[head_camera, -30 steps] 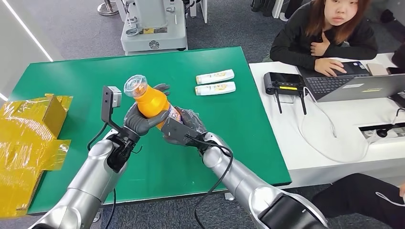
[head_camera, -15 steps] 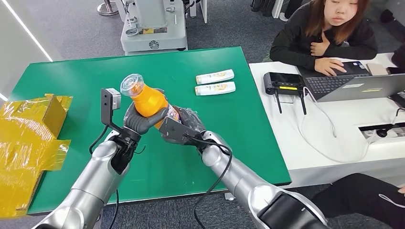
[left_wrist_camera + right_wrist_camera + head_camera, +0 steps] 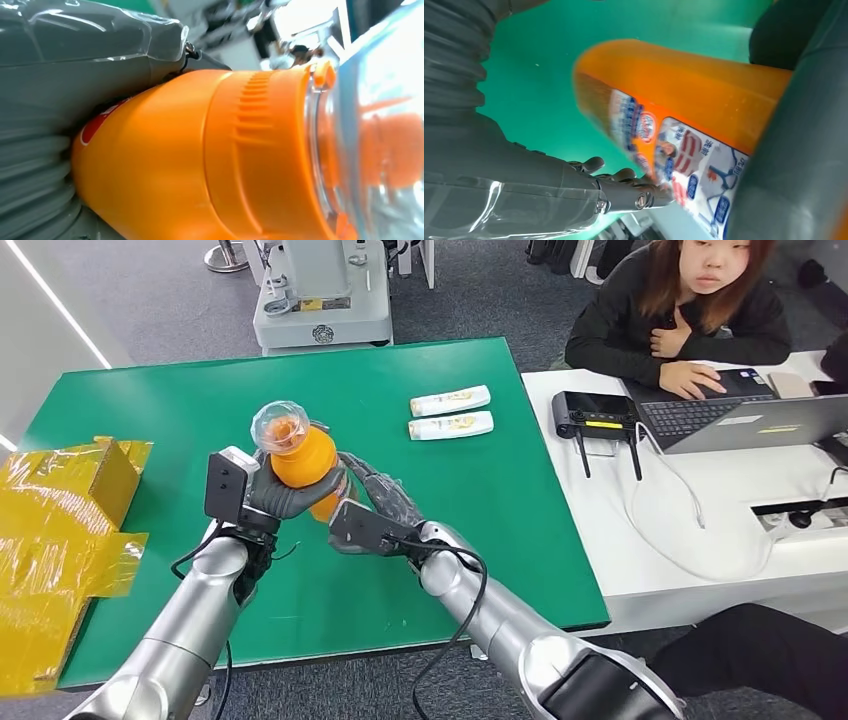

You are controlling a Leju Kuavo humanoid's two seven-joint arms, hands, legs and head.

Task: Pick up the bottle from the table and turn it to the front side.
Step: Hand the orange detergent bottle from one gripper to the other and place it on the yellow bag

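Note:
An orange bottle (image 3: 305,460) with a clear cap (image 3: 280,427) is held in the air over the green table (image 3: 500,510). My left hand (image 3: 285,495) grips it around the middle, cap tilted up toward the head camera. My right hand (image 3: 378,498) is just beside the bottle's lower end, fingers stretched out and apart. The left wrist view has the bottle (image 3: 190,160) pressed against my left hand (image 3: 60,75). In the right wrist view the printed label (image 3: 694,165) faces the camera, my right hand's fingertips (image 3: 644,197) lie close to it, and the left hand's dark fingers (image 3: 794,150) wrap the bottle.
Two small white tubes (image 3: 450,400) (image 3: 452,425) lie at the far right of the green table. A yellow wrapped box (image 3: 60,530) sits at its left edge. A person works at a laptop (image 3: 740,420) on the white table to the right, beside a black device (image 3: 595,415).
The left hand has turned the bottle, bringing the cap up toward the camera. The right hand's fingers have come off the bottle's lower end and spread out.

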